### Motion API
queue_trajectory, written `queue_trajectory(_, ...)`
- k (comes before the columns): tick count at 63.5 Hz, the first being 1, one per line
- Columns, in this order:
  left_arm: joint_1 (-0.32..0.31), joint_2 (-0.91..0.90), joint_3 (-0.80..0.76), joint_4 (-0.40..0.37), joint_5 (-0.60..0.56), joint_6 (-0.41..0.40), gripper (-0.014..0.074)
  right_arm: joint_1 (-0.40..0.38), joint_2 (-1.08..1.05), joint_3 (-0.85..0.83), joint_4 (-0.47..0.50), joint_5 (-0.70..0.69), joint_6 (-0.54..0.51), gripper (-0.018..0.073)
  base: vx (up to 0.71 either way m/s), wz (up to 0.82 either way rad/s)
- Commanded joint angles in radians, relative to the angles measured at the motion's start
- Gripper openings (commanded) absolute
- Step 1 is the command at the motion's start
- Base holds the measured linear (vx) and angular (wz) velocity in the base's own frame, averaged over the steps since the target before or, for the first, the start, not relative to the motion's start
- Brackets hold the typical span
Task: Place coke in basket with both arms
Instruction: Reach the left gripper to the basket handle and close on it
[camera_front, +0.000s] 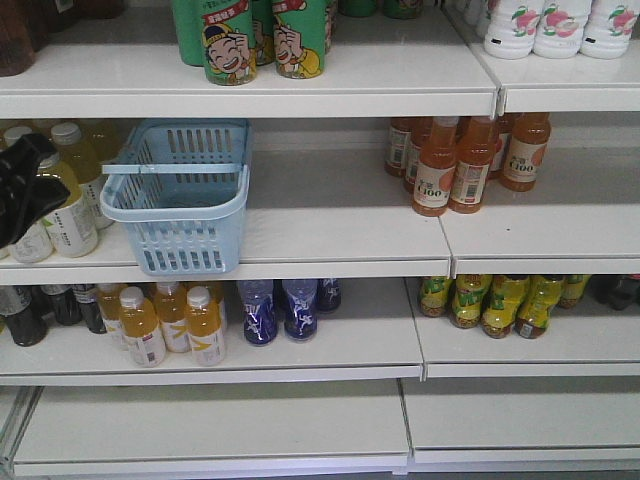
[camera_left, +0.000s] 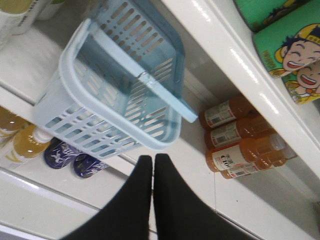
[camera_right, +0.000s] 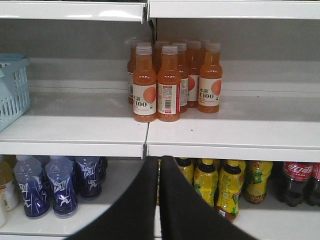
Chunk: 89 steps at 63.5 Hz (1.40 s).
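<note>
Close before the shelves, the left pincer (camera_left: 152, 159) and the right pincer (camera_right: 159, 160) are both clenched, fingers pressed together and gripping no object. Just past the left one, the basket (camera_front: 172, 214) sits on the middle shelf (camera_front: 340, 230), its front overhanging the edge. Farther right and lower, well apart from it, the coke (camera_right: 296, 181) stands on the lower shelf (camera_right: 280, 221) beside yellow bottles (camera_right: 220, 186).

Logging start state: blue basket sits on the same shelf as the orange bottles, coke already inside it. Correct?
No. The basket is on the same shelf as the orange bottles, but it is empty, as the left wrist view shows. The coke stands on the shelf below, in the right wrist view.
</note>
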Motion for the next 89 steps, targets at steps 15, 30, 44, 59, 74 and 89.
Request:
queue_trajectory(15, -0.003, 0.168, -0.18, -0.338, 0.172, 0.206, 0.0017, -0.003, -0.018, 0.011, -0.009, -0.075, -0.007, -0.0005, 0.0, 0.0)
queue_trajectory(30, -0.003, 0.249, -0.193, -0.581, 0.248, 0.388, 0.0174, -0.003, -0.018, 0.011, -0.009, -0.075, -0.007, -0.0005, 0.0, 0.0)
queue_trajectory(44, -0.003, 0.306, -0.202, -0.581, 0.241, 0.388, 0.0349, -0.003, -0.018, 0.011, -0.009, -0.075, -0.007, -0.0005, 0.0, 0.0)
queue_trajectory(59, -0.003, 0.395, -0.315, -0.581, 0.227, 0.388, 0.0384, -0.003, -0.018, 0.011, -0.009, -0.075, -0.007, -0.0005, 0.0, 0.0)
queue_trajectory(74, -0.003, 0.505, -0.421, -0.581, 0.234, 0.382, 0.0384, -0.003, -0.018, 0.011, -0.009, -0.073, -0.007, -0.0005, 0.0, 0.0)
queue_trajectory(89, -0.002, 0.568, -0.465, -0.581, 0.215, 0.317, 0.0384, -0.003, -0.018, 0.011, -0.009, -0.074, -0.007, -0.0005, 0.0, 0.0)
